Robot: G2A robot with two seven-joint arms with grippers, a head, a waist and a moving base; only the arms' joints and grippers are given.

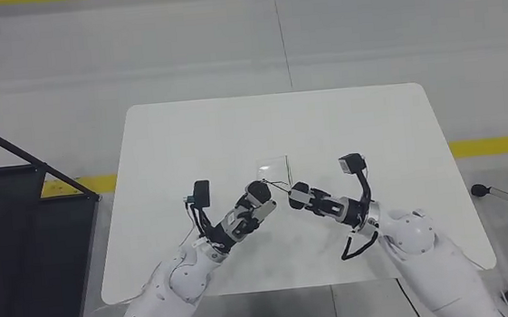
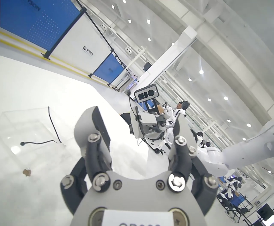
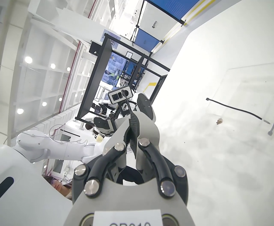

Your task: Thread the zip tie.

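Observation:
A thin black zip tie (image 2: 39, 142) lies on a clear shallow tray (image 2: 19, 122) on the white table, its head at one end. A second black strand (image 2: 54, 125) meets it at an angle; whether this is one bent tie or two is unclear. In the right wrist view the zip tie (image 3: 234, 108) lies on the same tray (image 3: 241, 83). My left gripper (image 2: 137, 113) is open and holds nothing, just short of the tray (image 1: 273, 167). My right gripper (image 3: 132, 116) is shut, with a thin black tie between its fingers. In the top view the left gripper (image 1: 257, 195) and right gripper (image 1: 299, 194) face each other closely.
A small brown scrap (image 2: 27, 171) lies on the table beside the tray, also visible as the scrap (image 3: 219, 121) near the tie. The white table (image 1: 370, 130) has bare room to the far side and both flanks. A black frame stands left of the table.

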